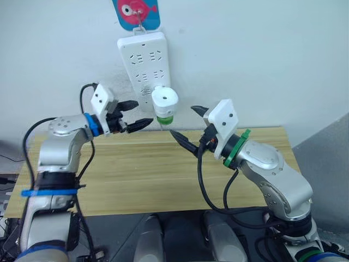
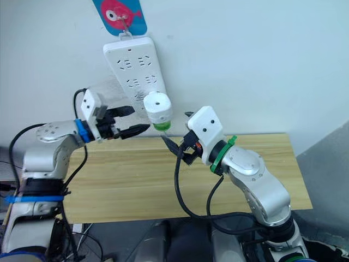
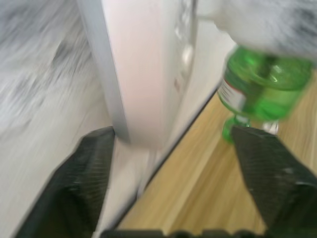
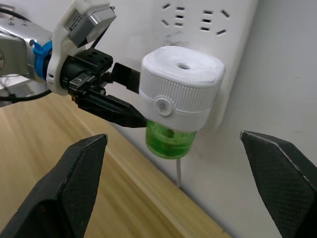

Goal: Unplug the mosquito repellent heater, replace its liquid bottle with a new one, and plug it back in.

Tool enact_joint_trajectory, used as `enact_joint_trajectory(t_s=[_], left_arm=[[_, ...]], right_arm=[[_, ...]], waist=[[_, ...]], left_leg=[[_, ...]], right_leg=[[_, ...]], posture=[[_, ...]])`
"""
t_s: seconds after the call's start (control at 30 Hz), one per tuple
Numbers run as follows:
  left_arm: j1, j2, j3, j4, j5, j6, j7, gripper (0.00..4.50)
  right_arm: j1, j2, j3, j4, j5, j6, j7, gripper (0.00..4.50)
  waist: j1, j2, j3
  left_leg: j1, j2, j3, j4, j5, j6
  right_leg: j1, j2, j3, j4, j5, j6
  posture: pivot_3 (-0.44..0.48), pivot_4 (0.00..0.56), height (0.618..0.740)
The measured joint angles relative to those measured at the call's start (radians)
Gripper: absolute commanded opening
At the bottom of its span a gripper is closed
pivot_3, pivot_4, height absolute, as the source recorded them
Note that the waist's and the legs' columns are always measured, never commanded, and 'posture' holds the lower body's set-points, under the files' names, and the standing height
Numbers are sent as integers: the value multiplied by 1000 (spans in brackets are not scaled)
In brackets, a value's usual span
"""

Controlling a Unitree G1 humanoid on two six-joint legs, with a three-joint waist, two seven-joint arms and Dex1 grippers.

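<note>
heater [image 4: 179, 89] plugged into power strip [image 1: 143, 60], green bottle [image 4: 170, 140] beneath; both grippers [image 1: 130, 114] [image 1: 188, 127] spread, empty.

This looks like a plain indoor test corner set up like a home nook rather than a lived-in room. A bare white wall [image 1: 272, 54] carries a white power strip [image 1: 143, 57] hung from a pink and blue fish-shaped hook [image 1: 136, 12], above a simple light wooden table [image 1: 142, 169]. Loose black cables [image 1: 11, 164] trail at the table's left edge.
</note>
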Motion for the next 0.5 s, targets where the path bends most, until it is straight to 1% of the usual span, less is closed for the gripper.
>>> enact_joint_trajectory(t_s=[0.03,0.1,0.17,0.2,0.23,0.33,0.37,0.4,0.5], left_arm=[[42,5,20,-45,-11,10,7,4058],[143,3,62,-160,-52,47,40,4058],[214,-12,92,-241,-80,68,73,4058],[282,-38,125,-327,-97,72,109,4058],[366,-72,150,-418,-102,53,146,4058],[604,-206,141,-614,-69,-49,233,4058],[660,-238,127,-647,-50,-77,258,4058],[690,-253,117,-665,-33,-96,276,4058],[754,-299,100,-721,27,-160,351,4058]], right_arm=[[1,2,5,0,4,-7,4,3952],[6,10,10,5,10,-29,12,3231],[9,16,12,9,11,-44,18,2610],[12,22,18,16,11,-57,21,2171],[15,28,26,27,10,-72,22,1830],[24,39,44,62,5,-109,22,732],[24,42,47,79,2,-119,22,334],[22,45,48,93,-3,-127,21,38],[-11,71,62,136,-8,-141,13,38]], waist=[[1,0,0],[10,0,0],[16,-1,0],[18,-1,-1],[23,-2,-1],[32,-4,-2],[36,-4,-2],[40,-4,-3],[50,-5,-3]], left_leg=[[0,0,0,0,0,0],[0,0,0,0,0,0],[0,0,0,0,0,0],[0,1,0,0,0,0],[0,1,1,0,0,-1],[1,1,2,-2,0,-1],[1,1,1,-2,0,-1],[2,1,1,-2,1,-1],[3,1,1,-3,2,-3]], right_leg=[[0,0,0,0,0,0],[0,0,0,0,0,0],[0,0,0,0,0,0],[1,0,0,0,0,0],[1,-1,1,-2,0,0],[1,-1,2,-4,0,0],[1,-1,1,-3,0,0],[1,0,1,-2,0,0],[2,0,1,-2,0,0]], posture=[[68,262,740],[83,262,740],[96,261,740],[96,261,740],[109,259,740],[108,256,740],[108,256,740],[106,254,740],[109,252,740]])
